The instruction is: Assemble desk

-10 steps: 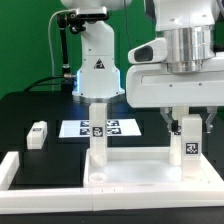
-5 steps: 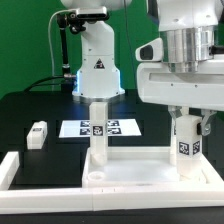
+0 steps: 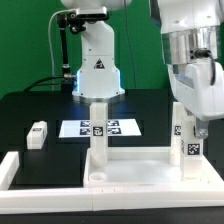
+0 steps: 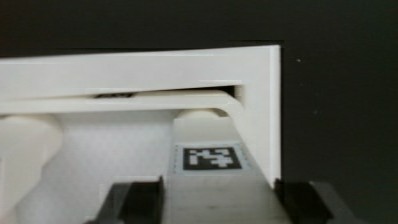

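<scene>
The white desk panel (image 3: 130,172) lies flat near the front of the table, rim up. Three square leg posts stand upright in it: one at the exterior view's left (image 3: 98,135) and two close together at the right (image 3: 188,152), each with a tag on its face. My gripper (image 3: 189,124) comes down over the front right post and is shut on its upper part. In the wrist view the tagged post (image 4: 214,150) runs between my fingers (image 4: 139,200), with the panel's rim (image 4: 160,75) beyond it. My gripper (image 4: 222,203) touches both sides of the post.
A loose white leg post (image 3: 38,134) lies on the black table at the exterior view's left. The marker board (image 3: 100,128) lies behind the panel. A long white L-shaped border bar (image 3: 30,188) runs along the front and left. The arm's base (image 3: 97,65) stands at the back.
My hand has turned about its vertical axis while staying on the front right post. The post and panel stay where they were.
</scene>
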